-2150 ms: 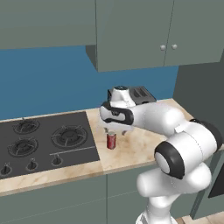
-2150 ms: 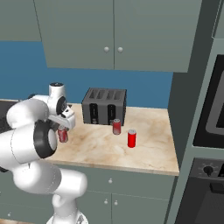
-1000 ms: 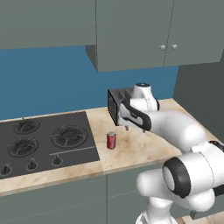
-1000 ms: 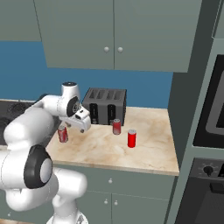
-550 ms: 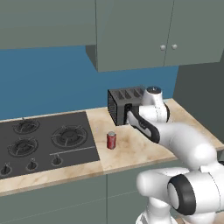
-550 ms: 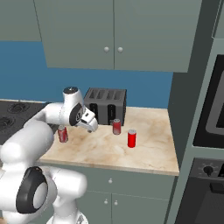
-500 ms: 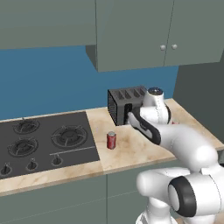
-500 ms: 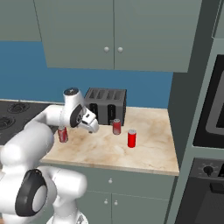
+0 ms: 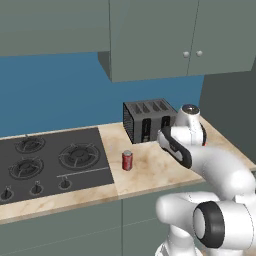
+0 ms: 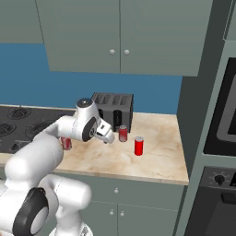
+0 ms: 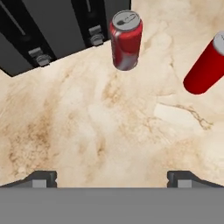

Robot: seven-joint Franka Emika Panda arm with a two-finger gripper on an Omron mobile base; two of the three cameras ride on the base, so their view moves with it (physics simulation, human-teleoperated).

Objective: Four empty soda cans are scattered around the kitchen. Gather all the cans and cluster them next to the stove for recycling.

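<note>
One can parked by the stove, more to fetch

My claw (image 11: 112,177) hangs spread wide and empty over the counter (image 11: 109,131). One soda can (image 9: 127,160) stands just beside the stove (image 9: 50,160); by my reckoning that one is done. Two cans (image 10: 123,133) (image 10: 139,145) stand past the toaster (image 10: 113,110), well apart from the stove, not yet gathered.

The tabletop (image 9: 150,172) is holding a black stove (image 9: 50,162), a toaster (image 9: 147,120) at the back, one can (image 9: 127,160) beside the stove, and two cans (image 10: 123,133) (image 10: 138,145) near the toaster.
</note>
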